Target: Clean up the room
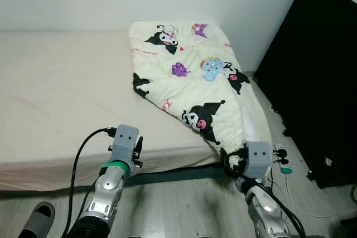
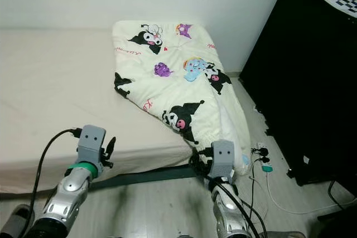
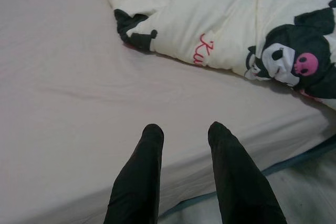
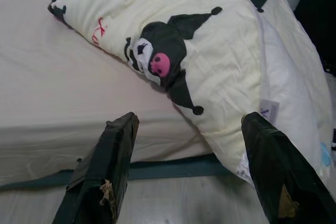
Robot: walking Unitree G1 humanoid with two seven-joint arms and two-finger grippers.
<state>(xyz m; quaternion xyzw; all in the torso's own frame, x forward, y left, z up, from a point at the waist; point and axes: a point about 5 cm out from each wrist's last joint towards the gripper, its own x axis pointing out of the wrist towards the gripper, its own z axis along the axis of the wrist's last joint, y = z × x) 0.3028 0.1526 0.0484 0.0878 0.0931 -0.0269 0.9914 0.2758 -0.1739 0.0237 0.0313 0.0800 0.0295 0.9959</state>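
A cream quilt (image 1: 189, 76) printed with black, purple and blue cartoon figures lies crumpled on the right side of the bed (image 1: 61, 93). Its lower corner hangs over the bed's front right corner toward the floor. My right gripper (image 4: 191, 119) is wide open just in front of that hanging corner, with nothing between its fingers (image 4: 113, 145). My left gripper (image 3: 184, 129) is open over the beige sheet at the bed's front edge, well left of the quilt (image 3: 252, 30).
A tall black cabinet (image 1: 312, 82) stands close on the right. A power strip with cables (image 1: 281, 163) lies on the wooden floor beside it. A grey slipper (image 1: 38, 218) is on the floor at the near left. A white wall runs behind the bed.
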